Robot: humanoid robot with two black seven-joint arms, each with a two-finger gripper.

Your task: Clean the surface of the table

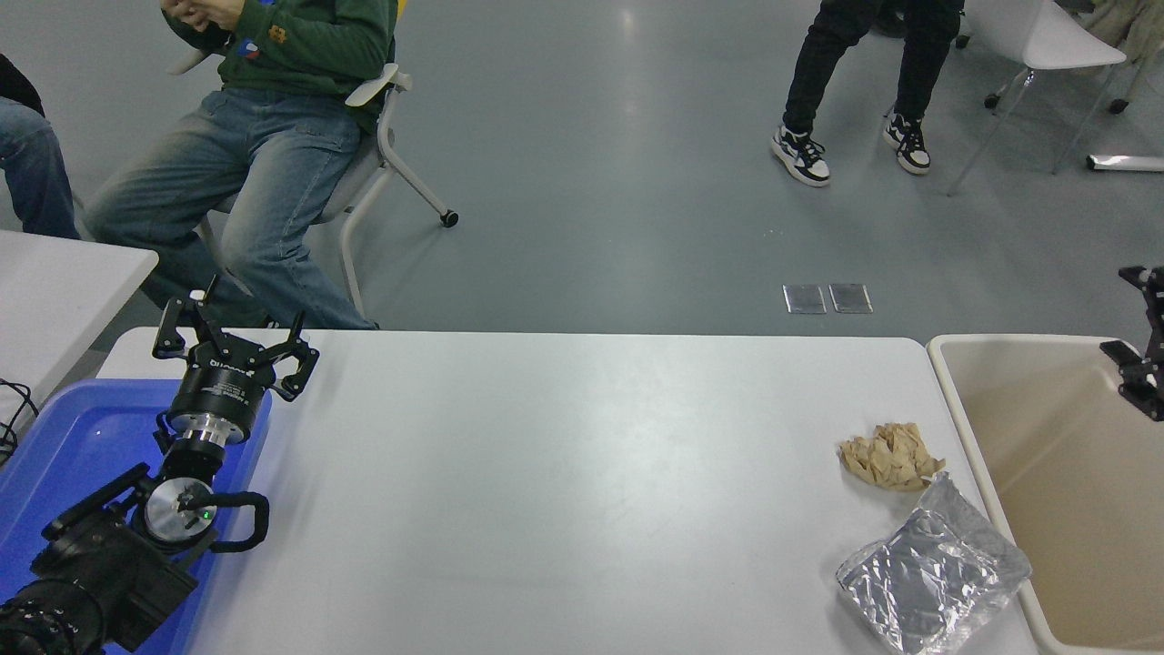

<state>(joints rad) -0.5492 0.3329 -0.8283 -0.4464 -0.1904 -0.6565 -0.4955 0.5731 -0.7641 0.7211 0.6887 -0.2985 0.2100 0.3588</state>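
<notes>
The large white table surface (pixel 564 473) fills the lower half of the head view. On its right part lie a crumpled brown paper wad (pixel 889 456) and, just in front of it, a crumpled silver foil bag (pixel 932 577). My right gripper (pixel 1144 346) shows only at the right edge, above the far rim of the beige bin, well apart from both pieces of rubbish; it looks open and holds nothing. My left gripper (pixel 235 341) is parked at the lower left over the blue tray's far end, open and empty.
A beige bin (pixel 978 428) stands against the table's right end. A blue plastic tray (pixel 82 437) lies on the left end under my left arm. A smaller white table (pixel 64 291) is at the left edge. Seated and walking people are beyond the far side.
</notes>
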